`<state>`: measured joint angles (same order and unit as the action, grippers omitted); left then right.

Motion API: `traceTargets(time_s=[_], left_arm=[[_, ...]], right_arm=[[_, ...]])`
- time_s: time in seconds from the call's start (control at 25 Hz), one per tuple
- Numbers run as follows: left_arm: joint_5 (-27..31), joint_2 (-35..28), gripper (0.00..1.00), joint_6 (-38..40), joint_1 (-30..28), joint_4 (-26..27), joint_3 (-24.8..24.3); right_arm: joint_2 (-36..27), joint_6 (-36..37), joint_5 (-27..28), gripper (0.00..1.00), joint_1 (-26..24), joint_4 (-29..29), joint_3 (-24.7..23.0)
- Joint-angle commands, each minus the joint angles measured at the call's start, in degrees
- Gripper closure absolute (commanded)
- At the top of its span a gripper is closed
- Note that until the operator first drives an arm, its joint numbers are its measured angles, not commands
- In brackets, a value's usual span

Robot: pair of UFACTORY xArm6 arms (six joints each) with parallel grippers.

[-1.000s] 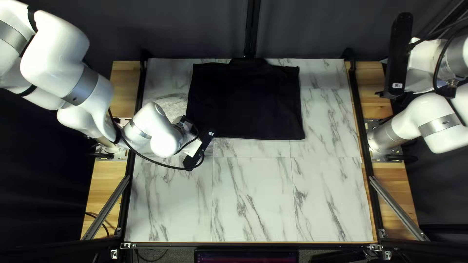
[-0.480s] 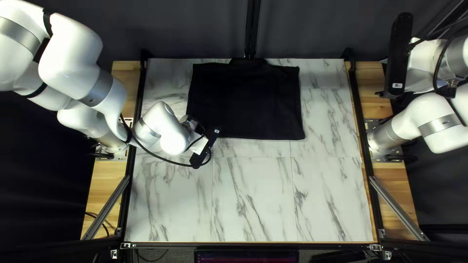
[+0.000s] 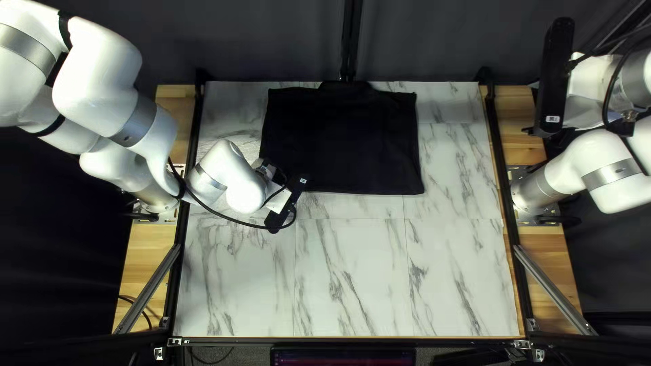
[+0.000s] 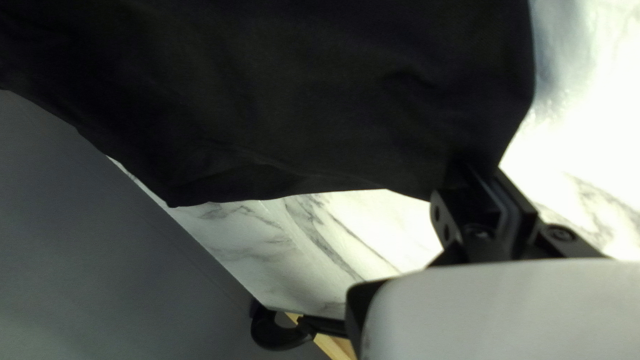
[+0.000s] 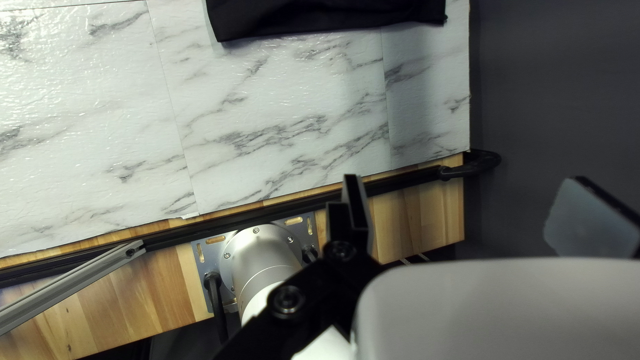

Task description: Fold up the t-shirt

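Observation:
The black t-shirt (image 3: 342, 142) lies spread in a roughly rectangular shape, collar toward the table's far edge. My left gripper (image 3: 278, 197) is at its near left corner, which the wrist hides from above. In the left wrist view that gripper (image 4: 492, 175) has its fingers together on a corner of the t-shirt (image 4: 300, 100). My right gripper (image 3: 529, 130) stays beyond the table's right edge, away from the cloth. The right wrist view shows this gripper (image 5: 467, 197) with fingers wide apart, nothing between them, and part of the t-shirt (image 5: 320, 17) farther ahead.
Marble-patterned tabletop (image 3: 352, 271) stretches from the shirt to the near edge. Black rails (image 3: 505, 196) line both sides, with wooden boards (image 3: 530, 156) outside them. A cable (image 3: 224, 220) loops along my left arm over the table.
Over the last second my left arm has moved a little to the right, then nearly stopped at the shirt's corner. The visible shirt and my right arm have stayed put.

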<state>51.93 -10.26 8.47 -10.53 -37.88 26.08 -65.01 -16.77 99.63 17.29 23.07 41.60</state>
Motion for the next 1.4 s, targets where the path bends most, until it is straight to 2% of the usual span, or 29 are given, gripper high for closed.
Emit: traceTargets(time_s=[0.04,0.32,0.52,1.0,1.4], left_arm=[[0.1,0.1,1.0,-2.4,1.4,-1.0,1.6],[-1.6,-0.2,1.0,-7.1,4.2,-4.0,4.3],[-2.8,1.3,1.0,-10.3,4.9,-6.0,8.5],[-2.9,1.4,1.0,-9.9,4.7,-5.9,8.8],[-5.4,10.1,1.0,-10.4,4.8,-12.0,19.6]], right_arm=[[0.0,0.0,0.0,0.0,0.0,0.0,0.0],[0.0,0.0,0.0,0.0,0.0,0.0,0.0],[0.0,0.0,0.0,0.0,0.0,0.0,0.0],[0.0,0.0,0.0,0.0,0.0,0.0,0.0],[0.0,0.0,0.0,0.0,0.0,0.0,0.0]])
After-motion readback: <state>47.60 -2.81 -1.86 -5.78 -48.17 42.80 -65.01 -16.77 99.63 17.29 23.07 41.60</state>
